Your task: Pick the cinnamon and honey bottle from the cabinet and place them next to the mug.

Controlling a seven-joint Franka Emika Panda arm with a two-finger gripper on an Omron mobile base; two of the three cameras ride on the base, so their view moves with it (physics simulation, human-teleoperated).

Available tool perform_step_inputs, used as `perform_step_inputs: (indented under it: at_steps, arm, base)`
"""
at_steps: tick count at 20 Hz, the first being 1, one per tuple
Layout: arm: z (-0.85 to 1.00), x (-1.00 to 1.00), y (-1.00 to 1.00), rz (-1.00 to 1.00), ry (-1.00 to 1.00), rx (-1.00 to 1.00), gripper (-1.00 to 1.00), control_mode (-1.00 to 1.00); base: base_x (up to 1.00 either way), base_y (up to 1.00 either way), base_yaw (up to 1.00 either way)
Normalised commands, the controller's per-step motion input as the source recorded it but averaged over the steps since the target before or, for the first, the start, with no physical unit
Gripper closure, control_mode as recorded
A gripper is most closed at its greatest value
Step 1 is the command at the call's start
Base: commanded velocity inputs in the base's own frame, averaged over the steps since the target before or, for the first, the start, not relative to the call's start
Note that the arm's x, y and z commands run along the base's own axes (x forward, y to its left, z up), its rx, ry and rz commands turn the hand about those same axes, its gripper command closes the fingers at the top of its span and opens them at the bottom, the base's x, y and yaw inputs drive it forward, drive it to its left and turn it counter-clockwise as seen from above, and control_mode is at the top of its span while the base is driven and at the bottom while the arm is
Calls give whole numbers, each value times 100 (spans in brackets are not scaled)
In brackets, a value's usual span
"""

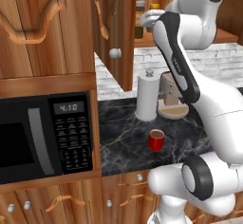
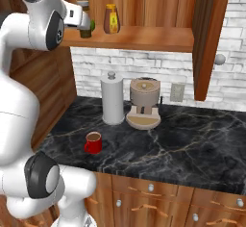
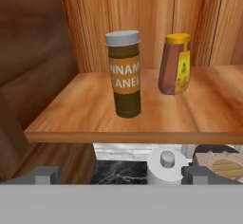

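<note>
The cinnamon (image 3: 123, 74), a grey-lidded olive-brown jar, stands upright on the shelf of the open cabinet (image 3: 142, 118). The honey bottle (image 3: 175, 64), amber with a yellow cap, stands just to its right and a little further back. My gripper (image 3: 118, 175) is open, level with the shelf's front edge, and the jar is ahead of it, between the lines of the two fingertips (image 3: 43, 175) but short of touching. From the right base view my gripper (image 2: 82, 23) partly covers the cinnamon (image 2: 84, 6), with the honey bottle (image 2: 111, 19) beside it. The red mug (image 2: 93, 143) sits on the counter below.
A white paper-towel roll (image 2: 113, 98) and a beige coffee machine (image 2: 144, 103) stand behind the mug on the black marble counter (image 2: 192, 144). The open cabinet door (image 2: 209, 33) with a round knob hangs to the right. A microwave (image 1: 42, 137) is at the left.
</note>
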Motion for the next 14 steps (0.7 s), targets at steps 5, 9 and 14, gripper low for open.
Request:
perform_step_inputs:
  at_steps: [5, 9, 14]
  arm:
    - [12, 42, 0, 0, 0, 0, -100, -100]
    - [0, 43, 0, 0, 0, 0, -100, -100]
    - [0, 13, 0, 0, -2, 0, -100, -100]
  base:
    - [0, 0, 0]
    - [0, 0, 0]
    - [0, 0, 0]
